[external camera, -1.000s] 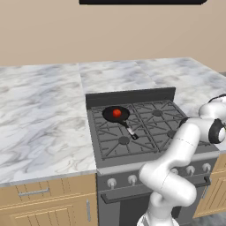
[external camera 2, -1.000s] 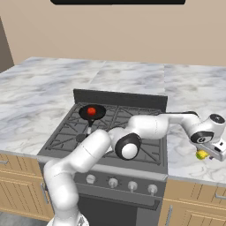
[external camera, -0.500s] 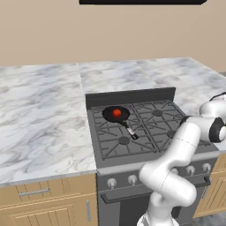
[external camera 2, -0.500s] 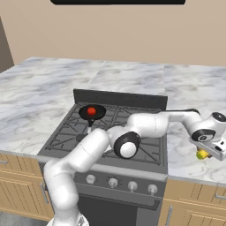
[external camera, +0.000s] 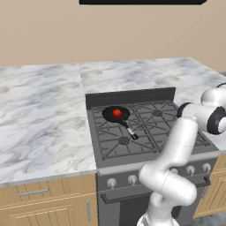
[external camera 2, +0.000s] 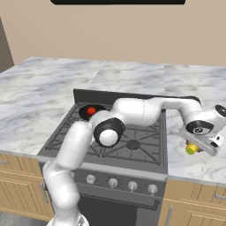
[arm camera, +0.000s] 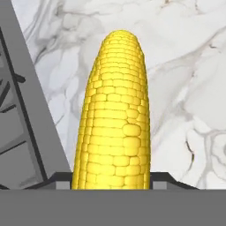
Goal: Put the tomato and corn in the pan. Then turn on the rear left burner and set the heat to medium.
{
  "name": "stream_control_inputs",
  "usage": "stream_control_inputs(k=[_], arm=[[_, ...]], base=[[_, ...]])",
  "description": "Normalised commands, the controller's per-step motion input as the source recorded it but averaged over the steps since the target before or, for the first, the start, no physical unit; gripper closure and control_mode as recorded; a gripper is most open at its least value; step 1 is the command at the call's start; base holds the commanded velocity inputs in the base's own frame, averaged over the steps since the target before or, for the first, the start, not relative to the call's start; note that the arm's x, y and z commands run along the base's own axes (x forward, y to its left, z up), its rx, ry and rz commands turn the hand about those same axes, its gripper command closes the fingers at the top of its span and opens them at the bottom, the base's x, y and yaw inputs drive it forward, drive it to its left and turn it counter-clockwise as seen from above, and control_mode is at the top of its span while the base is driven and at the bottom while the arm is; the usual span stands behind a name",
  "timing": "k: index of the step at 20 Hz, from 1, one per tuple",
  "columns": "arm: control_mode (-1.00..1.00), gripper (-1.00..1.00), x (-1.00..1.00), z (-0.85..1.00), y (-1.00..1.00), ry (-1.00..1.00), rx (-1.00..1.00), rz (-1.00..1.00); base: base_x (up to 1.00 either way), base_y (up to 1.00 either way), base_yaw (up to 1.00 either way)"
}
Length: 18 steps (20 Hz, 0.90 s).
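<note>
gripper: clamped on corn, low over marble counter right of stove
corn: not yet in pan
tomato: already in pan, rear left burner
left: corn drop, knob to medium

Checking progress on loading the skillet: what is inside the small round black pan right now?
The small round black pan on the stove's rear left holds one small red tomato. No corn lies in it. The pan floor under the tomato is covered.
</note>
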Motion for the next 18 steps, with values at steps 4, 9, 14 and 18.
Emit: stream_control_inputs(k=[4,9,14,18], arm=[[-1.0,1.0,-0.41,0.46,1.0,-0.14,0.0,0.15],[-1.0,1.0,-0.1,0.32,1.0,-0.06,-0.05,0.15],[-1.0,1.0,0.0,0.43,1.0,-0.01,-0.07,0.17],[-1.0,1.0,0.01,0.47,1.0,0.0,-0.06,0.18]], base=[[0.0,0.0,0.0],[0.0,0.0,0.0],[0.0,0.0,0.0],[0.0,0.0,0.0]])
